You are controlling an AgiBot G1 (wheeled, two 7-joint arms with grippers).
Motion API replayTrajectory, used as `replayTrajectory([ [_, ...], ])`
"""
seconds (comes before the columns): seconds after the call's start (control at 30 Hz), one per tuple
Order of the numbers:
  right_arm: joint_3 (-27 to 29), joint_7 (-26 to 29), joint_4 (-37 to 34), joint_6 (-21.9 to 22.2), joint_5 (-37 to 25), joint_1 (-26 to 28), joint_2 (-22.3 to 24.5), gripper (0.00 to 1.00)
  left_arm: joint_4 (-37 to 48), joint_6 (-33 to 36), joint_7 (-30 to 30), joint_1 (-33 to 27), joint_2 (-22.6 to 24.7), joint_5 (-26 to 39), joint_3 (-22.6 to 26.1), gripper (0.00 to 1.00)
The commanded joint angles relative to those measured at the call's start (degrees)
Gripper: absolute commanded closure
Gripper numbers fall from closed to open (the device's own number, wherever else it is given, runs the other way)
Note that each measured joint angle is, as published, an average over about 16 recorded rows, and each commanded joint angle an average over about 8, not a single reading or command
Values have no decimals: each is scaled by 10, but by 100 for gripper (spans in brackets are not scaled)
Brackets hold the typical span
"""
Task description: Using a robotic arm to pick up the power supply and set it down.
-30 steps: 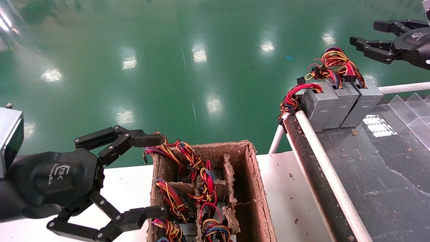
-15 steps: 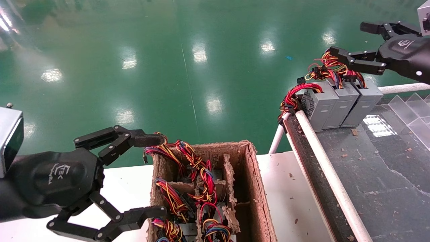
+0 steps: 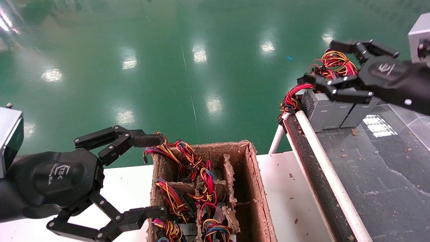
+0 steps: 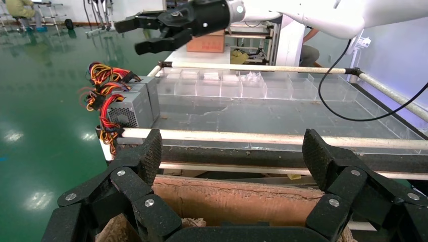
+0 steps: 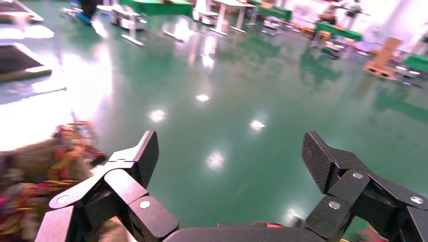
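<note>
Three grey boxes stand in a row at the conveyor's far left corner. The power supply (image 3: 356,116) is the right-hand one, with its thick yellow, red and purple wire bundle (image 3: 336,62) rising behind. My right gripper (image 3: 319,62) hovers open just above the row, its fingers spread over the wires and box tops, holding nothing. The right wrist view shows that gripper (image 5: 232,151) open over green floor. My left gripper (image 3: 161,174) hangs open beside the cardboard box (image 3: 255,188), empty. From the left wrist view, the left gripper (image 4: 232,151) is open and the right gripper (image 4: 130,36) floats above the boxes.
The vented box with red wires (image 3: 317,107) and a middle box (image 3: 337,114) stand to the left of the power supply. White rails (image 3: 322,161) edge the dark conveyor belt (image 3: 386,174). Clear plastic dividers (image 3: 416,107) line its far side. The cardboard box holds several more wired units (image 3: 198,188).
My right gripper has swung leftward from the far right corner, ending over the three boxes and their wires. The left arm has stayed still.
</note>
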Motion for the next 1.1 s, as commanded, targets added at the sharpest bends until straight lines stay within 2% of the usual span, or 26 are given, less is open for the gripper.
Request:
replayTrajectory([
  [0.03, 1, 11, 24, -9, 12, -16, 5, 0, 0, 0, 0, 0, 0, 0, 0, 0],
  [0.7, 14, 118, 265, -103, 132, -174, 59, 0, 0, 0, 0, 0, 0, 0, 0, 0],
  [0.9, 17, 136, 310, -120, 154, -204, 68, 0, 0, 0, 0, 0, 0, 0, 0, 0],
  [1.1, 17, 137, 315, -123, 158, -208, 70, 0, 0, 0, 0, 0, 0, 0, 0, 0],
])
